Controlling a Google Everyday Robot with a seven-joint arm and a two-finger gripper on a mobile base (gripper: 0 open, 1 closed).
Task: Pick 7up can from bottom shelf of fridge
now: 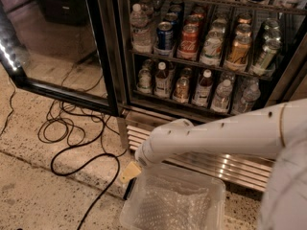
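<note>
The fridge (112,56) stands open, its glass door (53,47) swung out to the left. On the bottom shelf (192,105) a small green and whitish 7up can (144,79) stands at the far left, beside brown white-capped bottles (162,79) and clear water bottles (222,96). My white arm (216,135) crosses in front of the base grille. My gripper (130,172) shows only a tan tip, low and left, over the floor and well below the can. It holds nothing that I can see.
A clear plastic bin (218,188) lined with bubble wrap sits on the floor just right of the gripper. Black cables (81,138) loop over the speckled floor at left. The ribbed steel grille (240,169) runs under the fridge. The shelf above holds blue, red and gold cans (189,38).
</note>
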